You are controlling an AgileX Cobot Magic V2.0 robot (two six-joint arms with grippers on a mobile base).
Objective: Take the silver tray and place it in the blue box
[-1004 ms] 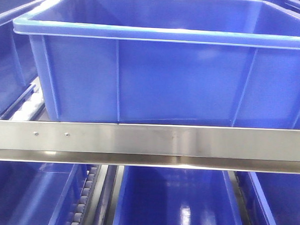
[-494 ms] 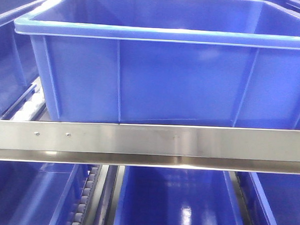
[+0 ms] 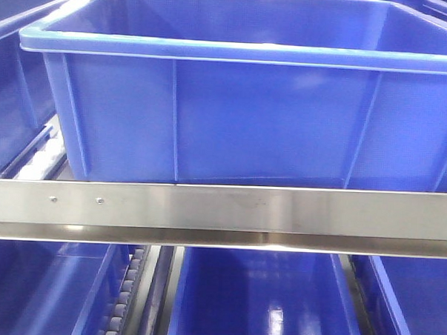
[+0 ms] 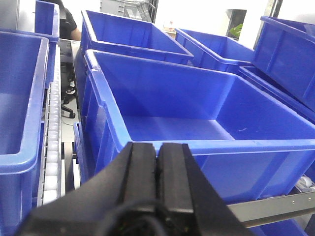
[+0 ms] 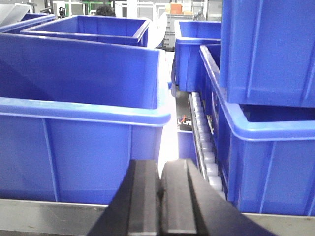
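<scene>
The blue box (image 3: 240, 116) stands right behind the flat steel rail (image 3: 221, 216), and the little of its inside that shows holds nothing. It also shows in the left wrist view (image 4: 197, 128), with its floor bare, and in the right wrist view (image 5: 78, 113). The silver tray is out of view in every frame. My left gripper (image 4: 158, 146) is shut and empty, just in front of the box's near rim. My right gripper (image 5: 160, 164) is shut and empty, in front of the box's right near corner.
More blue crates surround the box: one at left (image 4: 19, 108), several behind (image 4: 133, 34), stacked ones at right (image 5: 266, 98), others below the rail (image 3: 262, 303). Roller tracks (image 4: 51, 132) run between the crates, also at right (image 5: 204, 142). A person (image 4: 69, 22) stands at the back.
The view shifted very slightly sideways and back; the box and rail stay where they were.
</scene>
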